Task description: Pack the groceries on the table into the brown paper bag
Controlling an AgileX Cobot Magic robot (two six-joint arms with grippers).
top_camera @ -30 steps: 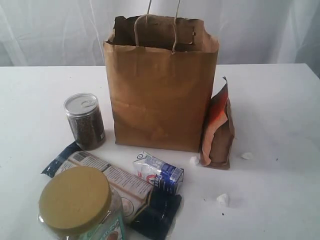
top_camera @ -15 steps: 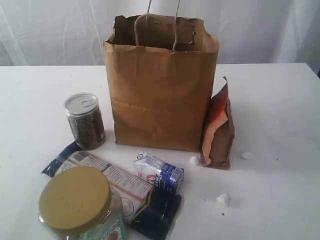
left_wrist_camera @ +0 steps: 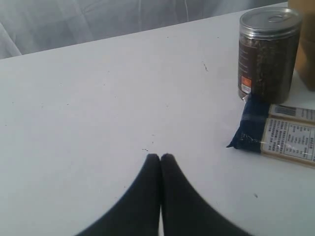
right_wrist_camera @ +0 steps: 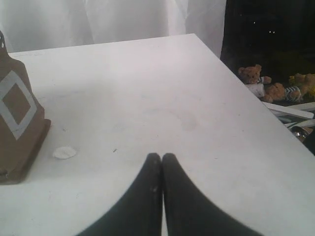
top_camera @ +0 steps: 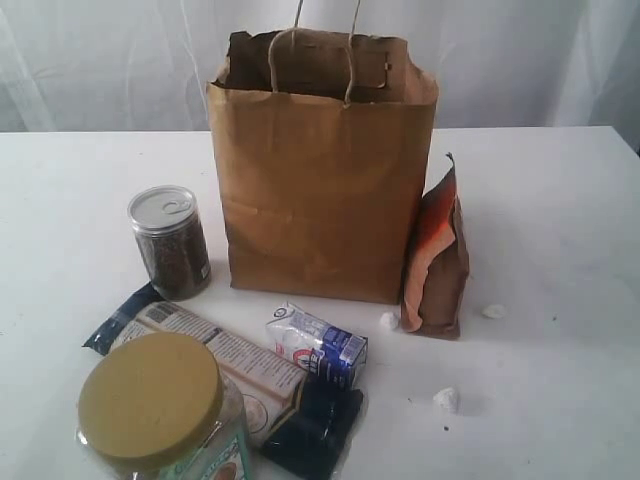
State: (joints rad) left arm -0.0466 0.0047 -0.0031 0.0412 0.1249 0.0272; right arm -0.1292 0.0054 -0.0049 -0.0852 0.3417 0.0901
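still-unpacked groceries (top_camera: 318,345) beside paper bag (top_camera: 320,165)

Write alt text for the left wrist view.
The left fingers, shut together, point across the white table. Ahead to one side stands a clear can of dark grains, a long dark-blue packet lying flat beside it, and a sliver of the brown paper bag.
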